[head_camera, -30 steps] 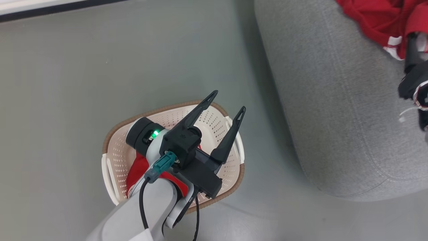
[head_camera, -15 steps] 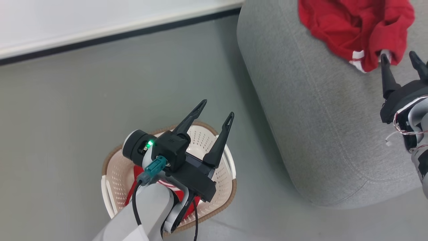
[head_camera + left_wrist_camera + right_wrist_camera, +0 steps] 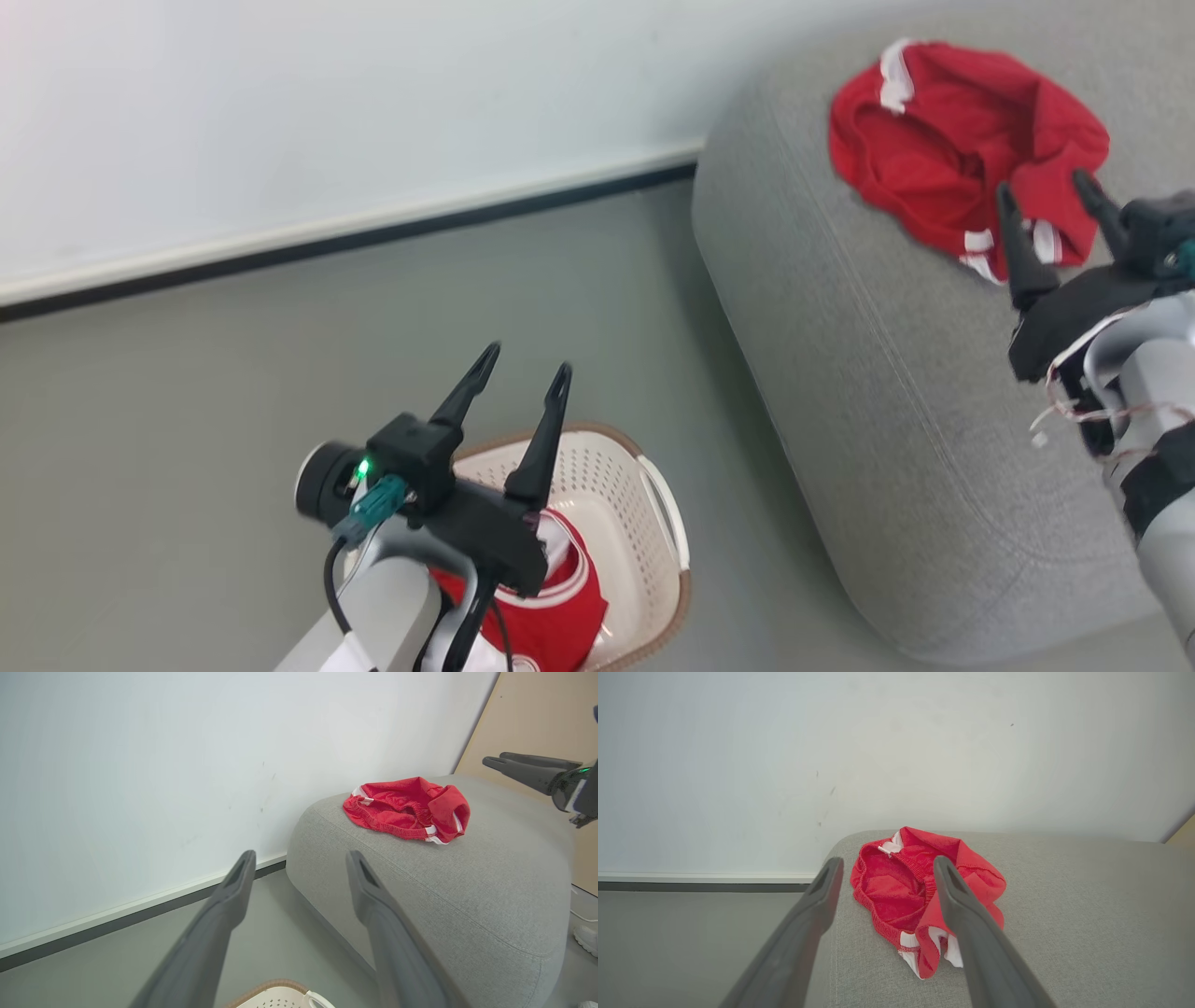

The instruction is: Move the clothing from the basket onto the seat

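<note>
While the red shorts [image 3: 952, 159] already lie on the grey seat [image 3: 887, 392] in the head view, the jersey [image 3: 551, 607] sits in the basket [image 3: 665, 504] below the left gripper [image 3: 526, 360], which is spread wide and empty. The left wrist view looks over the basket rim at the seat and shorts. In the right wrist view the right gripper [image 3: 887, 860] gapes empty just short of the shorts; next, I judge, the right gripper must close on the shorts.

Two arms, both tools spread and empty.
Left tool [image 3: 526, 360] at lower left, dark fingers parted and pointing up-view from a pale forearm [image 3: 397, 607]; right tool [image 3: 1044, 185] at right edge, fingers likewise parted, gripping nothing.
</note>
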Robot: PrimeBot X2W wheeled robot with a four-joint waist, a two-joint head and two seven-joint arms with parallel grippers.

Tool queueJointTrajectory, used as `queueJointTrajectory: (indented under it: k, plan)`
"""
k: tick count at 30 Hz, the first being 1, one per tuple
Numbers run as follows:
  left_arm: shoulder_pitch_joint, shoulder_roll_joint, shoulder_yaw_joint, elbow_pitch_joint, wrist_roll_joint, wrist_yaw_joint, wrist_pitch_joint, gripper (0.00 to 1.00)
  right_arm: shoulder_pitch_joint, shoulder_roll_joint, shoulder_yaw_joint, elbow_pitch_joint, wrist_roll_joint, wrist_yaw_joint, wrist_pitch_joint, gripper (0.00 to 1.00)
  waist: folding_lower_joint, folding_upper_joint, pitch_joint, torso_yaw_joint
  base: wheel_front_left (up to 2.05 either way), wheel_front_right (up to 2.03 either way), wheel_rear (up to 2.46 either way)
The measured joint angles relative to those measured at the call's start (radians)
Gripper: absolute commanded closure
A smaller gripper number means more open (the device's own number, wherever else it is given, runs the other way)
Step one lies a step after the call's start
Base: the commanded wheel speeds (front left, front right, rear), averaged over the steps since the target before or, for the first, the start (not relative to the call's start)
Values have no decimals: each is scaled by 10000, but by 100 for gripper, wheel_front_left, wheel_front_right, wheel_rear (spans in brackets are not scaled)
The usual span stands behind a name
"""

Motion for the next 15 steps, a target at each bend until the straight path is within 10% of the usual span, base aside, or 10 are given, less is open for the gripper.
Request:
queueJointTrajectory:
  k: [15]
  plan:
    - [2090,606,917,217,-219,251,-184,0,3379,882,-291,-1996,470,-167,2,0,-1,0,-1966,1186,0,0,0]
